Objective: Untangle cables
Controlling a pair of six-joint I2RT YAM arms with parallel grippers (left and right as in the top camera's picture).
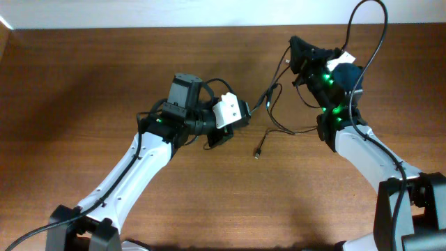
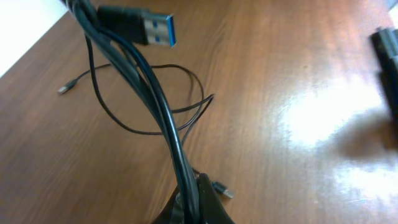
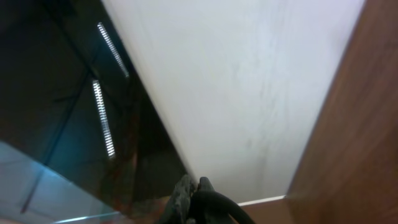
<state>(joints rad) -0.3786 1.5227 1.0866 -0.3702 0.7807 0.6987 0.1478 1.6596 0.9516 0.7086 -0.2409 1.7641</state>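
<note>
— Two arms on the one bundle, is that right?

— Yes. The left jaws are closed tight on the cables point(image 2: 163, 106), with several black strands pinched together between them. From there the strands run up and away, off the tabletop point(image 1: 83, 84).

— And the other end?

— From above, the cables point(image 1: 268, 94) stretch across the gap between the arms, up to the right jaws near the back edge. Those jaws look drawn close together, with a black cord point(image 3: 217, 204) curling out from between them. That wrist camera is tilted up at the white wall point(image 3: 249, 93), so I can't see much more.

— Any plugs loose?

— A flat plug with a blue tongue point(image 2: 146, 29) hangs off the raised bundle, close to the left wrist camera. A thin loop point(image 2: 155, 99) droops from the bundle and lies on the wood. One small plug point(image 1: 258, 153) rests on the tabletop between the arms, below the stretched part. Another small plug point(image 2: 222, 188) appears beside the left jaws in the left wrist camera's view.

— Is it tangled?

— The strands cross each other in the loop. I can't tell which goes over which.
</note>
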